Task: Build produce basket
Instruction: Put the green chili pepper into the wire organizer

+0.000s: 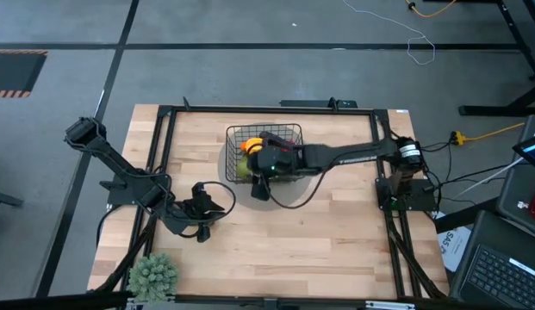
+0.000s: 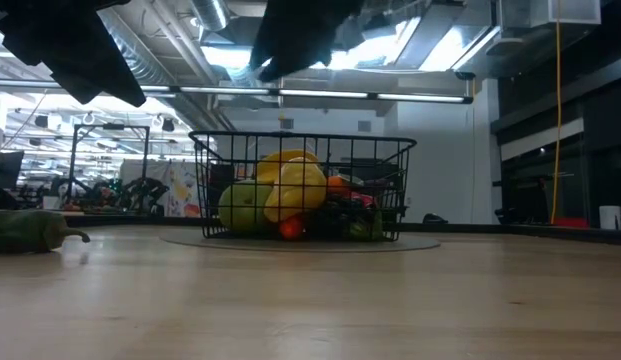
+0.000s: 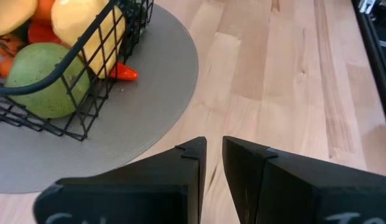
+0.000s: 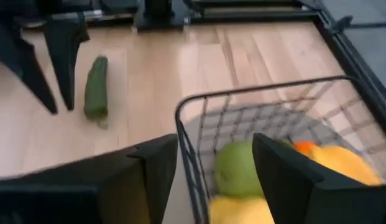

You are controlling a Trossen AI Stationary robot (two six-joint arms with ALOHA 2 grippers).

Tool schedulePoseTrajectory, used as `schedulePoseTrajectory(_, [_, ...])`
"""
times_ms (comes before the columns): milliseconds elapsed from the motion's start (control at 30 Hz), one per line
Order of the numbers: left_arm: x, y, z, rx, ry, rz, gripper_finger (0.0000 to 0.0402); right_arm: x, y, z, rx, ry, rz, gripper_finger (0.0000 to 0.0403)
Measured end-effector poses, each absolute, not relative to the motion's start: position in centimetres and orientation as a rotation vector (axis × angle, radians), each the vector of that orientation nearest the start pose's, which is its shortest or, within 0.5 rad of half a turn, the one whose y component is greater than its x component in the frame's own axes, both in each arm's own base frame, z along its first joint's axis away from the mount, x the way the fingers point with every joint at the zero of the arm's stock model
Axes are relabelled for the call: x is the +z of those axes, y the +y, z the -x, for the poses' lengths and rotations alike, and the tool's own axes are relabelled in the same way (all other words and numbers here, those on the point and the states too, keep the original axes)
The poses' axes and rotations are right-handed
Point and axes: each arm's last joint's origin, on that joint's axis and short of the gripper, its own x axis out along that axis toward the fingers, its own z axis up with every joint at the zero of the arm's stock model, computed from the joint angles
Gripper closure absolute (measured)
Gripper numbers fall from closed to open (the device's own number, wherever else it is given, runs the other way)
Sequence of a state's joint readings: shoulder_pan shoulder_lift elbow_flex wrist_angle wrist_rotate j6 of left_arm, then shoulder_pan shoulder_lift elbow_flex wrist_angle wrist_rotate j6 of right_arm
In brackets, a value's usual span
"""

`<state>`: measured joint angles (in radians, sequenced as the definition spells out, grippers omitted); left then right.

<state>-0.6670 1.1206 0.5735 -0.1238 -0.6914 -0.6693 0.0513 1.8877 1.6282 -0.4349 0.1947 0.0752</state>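
Above the black wire-mesh basket (image 1: 264,153), the right arm reaches in from the table's right side, its right gripper (image 4: 208,171) hanging with fingers spread apart, empty, straddling the basket's wall beside the green apple (image 4: 237,168). Low on the left, the left arm folds inward, its left gripper (image 3: 214,163) poised over bare wood near the mat, fingers almost together with only a thin gap between them, holding nothing. Inside the basket lie toy produce pieces: yellow fruit (image 2: 293,186), orange pieces (image 3: 41,11), the apple and a red piece poking through the mesh (image 3: 123,73). A green toy cucumber (image 4: 96,86) lies on the wood, well apart from the basket. Beneath the basket sits a round grey mat (image 3: 149,99) on the pale wooden table (image 1: 319,232). A spiky pale-green potted plant (image 1: 153,274) stands at the near left corner. Beyond, a bright workshop with ceiling ducts fills the background.
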Motion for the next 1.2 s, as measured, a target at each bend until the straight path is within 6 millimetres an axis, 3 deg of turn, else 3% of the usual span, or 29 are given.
schedulePoseTrajectory(200, [20.9, -11.9, -18.1, 0.193, 0.484, 0.231, 0.0360, 35.1, 1.8, -41.0, -0.201, 0.785, -0.081, 0.0203])
schedulePoseTrajectory(433, [20.9, -11.9, -18.1, 0.193, 0.482, 0.206, 0.0360, 39.7, 2.1, -40.2, -0.185, 0.687, -0.192, 0.0203])
schedulePoseTrajectory(567, [20.9, -11.9, -18.1, 0.192, 0.480, 0.209, 0.0360, 39.8, 2.3, -39.0, -0.147, 0.825, -0.201, 0.0203])
schedulePoseTrajectory(700, [20.6, -12.1, -17.9, 0.138, 0.536, 0.194, 0.0360, 39.1, 2.6, -37.5, -0.224, 0.973, -0.208, 0.0203])
schedulePoseTrajectory(833, [19.1, -12.2, -16.4, 0.022, 0.804, 0.221, 0.0360, 38.4, 3.1, -36.4, -0.379, 1.063, -0.193, 0.0203])
schedulePoseTrajectory(1033, [17.4, -11.6, -13.3, 0.231, 1.151, 0.420, 0.0360, 38.1, 4.6, -35.8, -0.437, 1.080, -0.180, 0.0203])
schedulePoseTrajectory(1200, [17.2, -12.0, -12.4, 0.218, 1.278, 0.484, 0.0360, 38.2, 6.0, -36.0, -0.396, 1.041, -0.174, 0.0203])
